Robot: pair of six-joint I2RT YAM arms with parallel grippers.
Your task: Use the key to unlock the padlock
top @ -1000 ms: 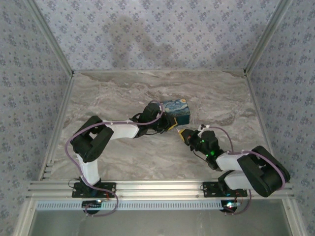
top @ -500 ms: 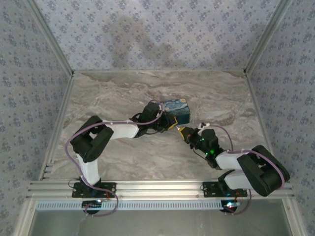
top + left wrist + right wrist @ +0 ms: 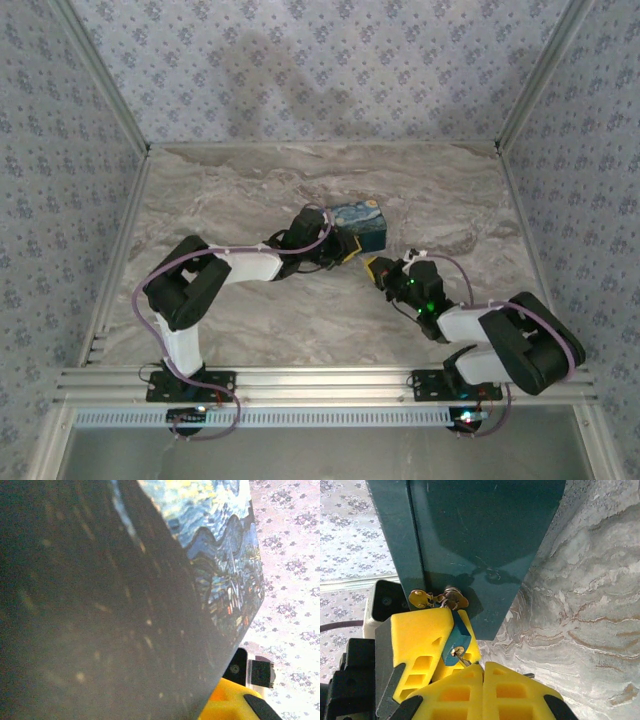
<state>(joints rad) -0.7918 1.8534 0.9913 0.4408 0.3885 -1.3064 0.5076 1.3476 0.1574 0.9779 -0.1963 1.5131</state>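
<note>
In the right wrist view the small dark blue padlock [image 3: 455, 636] hangs from the hasp on the box's dark teal side [image 3: 480, 540]. The yellow fingers [image 3: 417, 635] of my left gripper [image 3: 350, 253] are shut on it from both sides. My right gripper [image 3: 482, 666] is shut on the brass key [image 3: 461, 656], just below the padlock. The key's tip sits at the keyhole in the padlock's lower end. From above, the two grippers meet at the box's near right corner, with my right gripper [image 3: 373, 268] pointing up at it.
The starry-night box [image 3: 362, 225] stands mid-table on the marble top [image 3: 250, 190]; its painted lid [image 3: 215, 540] looms close in the left wrist view. A second brass key [image 3: 422, 599] and a ring hang at the hasp. Patterned walls enclose the table.
My right gripper has edged slightly toward the box with the key. The left arm and the box have stayed put.
</note>
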